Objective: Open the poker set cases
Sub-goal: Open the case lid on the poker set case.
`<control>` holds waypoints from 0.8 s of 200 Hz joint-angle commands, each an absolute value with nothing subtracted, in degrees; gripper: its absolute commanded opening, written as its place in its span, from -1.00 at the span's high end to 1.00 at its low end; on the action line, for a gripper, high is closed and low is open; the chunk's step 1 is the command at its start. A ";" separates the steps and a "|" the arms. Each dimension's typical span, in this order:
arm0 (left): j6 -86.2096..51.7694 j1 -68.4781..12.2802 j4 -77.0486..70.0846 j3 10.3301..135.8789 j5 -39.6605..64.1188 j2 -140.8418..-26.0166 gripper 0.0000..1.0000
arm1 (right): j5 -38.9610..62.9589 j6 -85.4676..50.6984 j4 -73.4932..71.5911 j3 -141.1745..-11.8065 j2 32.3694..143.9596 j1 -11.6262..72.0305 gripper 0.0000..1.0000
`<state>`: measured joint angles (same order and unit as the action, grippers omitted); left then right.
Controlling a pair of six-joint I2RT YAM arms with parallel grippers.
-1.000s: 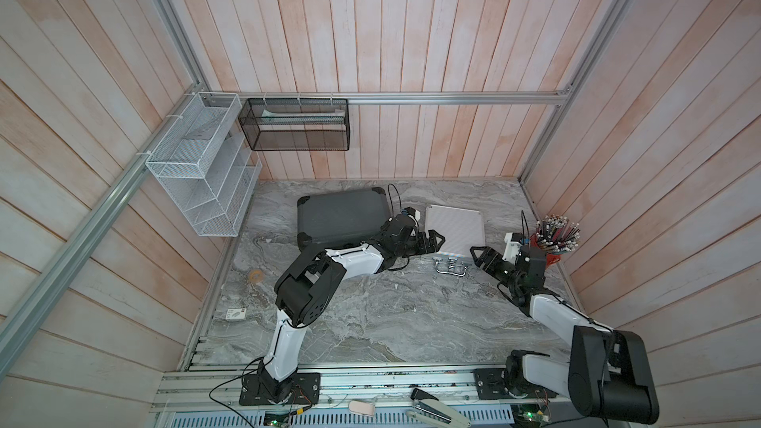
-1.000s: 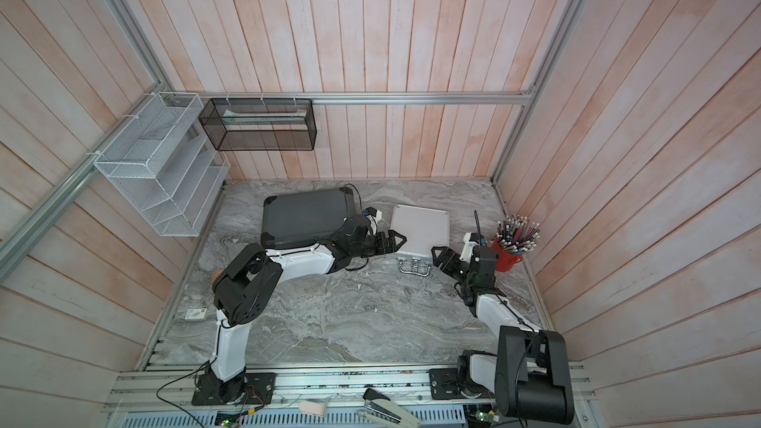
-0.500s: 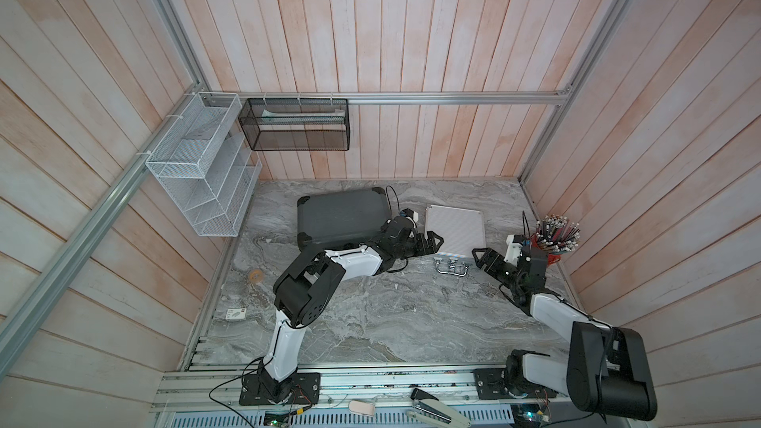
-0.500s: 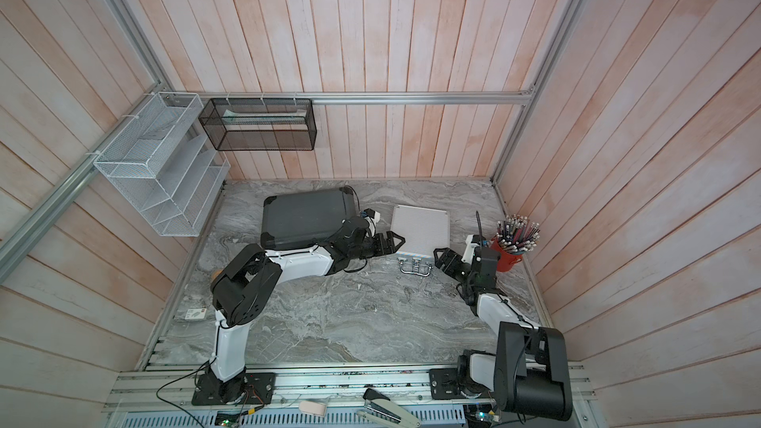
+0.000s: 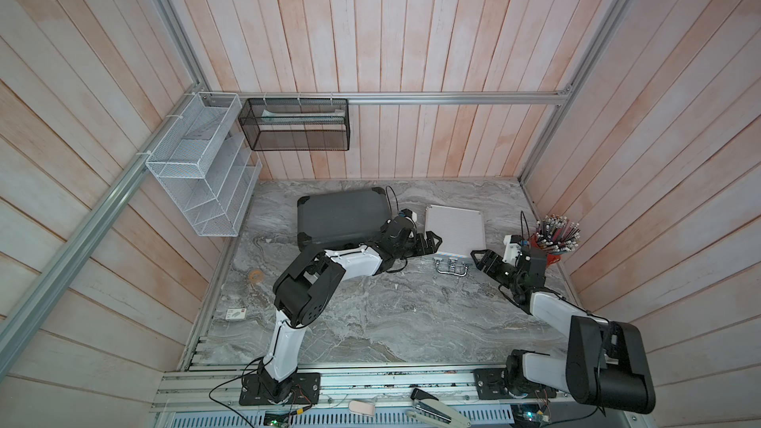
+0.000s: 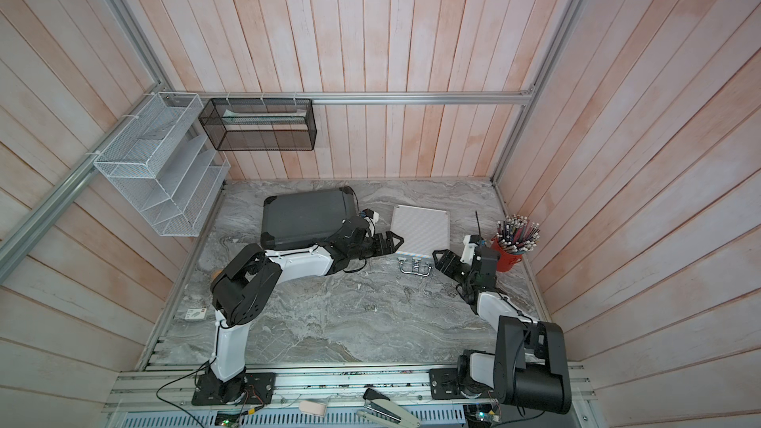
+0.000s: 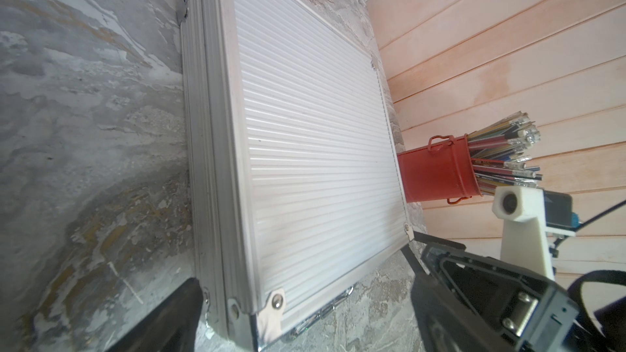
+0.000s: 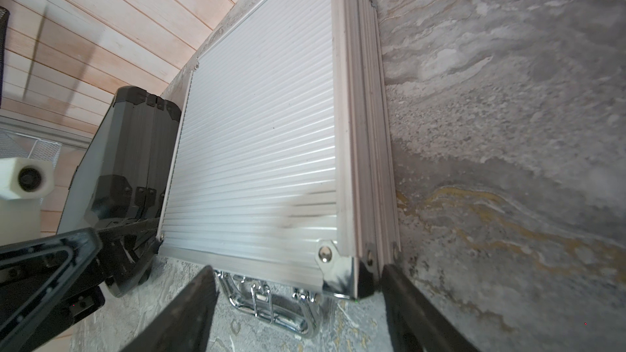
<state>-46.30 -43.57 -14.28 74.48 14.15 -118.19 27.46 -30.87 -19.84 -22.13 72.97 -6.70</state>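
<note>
Two closed cases flat on the worktop (image 5: 391,314). Dark grey case (image 5: 337,218) at 11 o'clock. Left hand (image 5: 433,242), spread wide, at the 7 o'clock corner of the silver case (image 5: 455,230), lying at 1 o'clock. Right hand (image 5: 477,260), parted, straddling its 5 o'clock corner, gripping nothing.
</note>
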 commanded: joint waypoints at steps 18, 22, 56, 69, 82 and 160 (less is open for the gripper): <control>-45.13 -44.14 -13.08 76.42 14.75 -119.35 -0.97 | 32.55 -31.67 -22.67 -23.66 73.54 -6.54 -0.54; -45.24 -44.11 -13.23 76.46 15.07 -119.33 -0.97 | 32.63 -31.80 -22.82 -23.66 73.41 -6.54 -0.54; -46.21 -44.12 -15.13 75.88 16.81 -118.30 -0.97 | 32.90 -32.67 -22.96 -23.69 71.90 -6.55 -0.53; -46.72 -44.13 -16.14 75.85 17.67 -118.04 -0.97 | 32.95 -32.70 -22.60 -23.87 71.73 -6.59 -0.52; -47.18 -44.11 -17.12 75.98 18.72 -118.01 -0.97 | 32.92 -32.74 -22.35 -23.97 71.60 -6.58 -0.52; -49.99 -43.81 -20.12 76.47 21.96 -117.34 -0.97 | 32.93 -33.53 -22.34 -23.54 69.52 -6.53 -0.52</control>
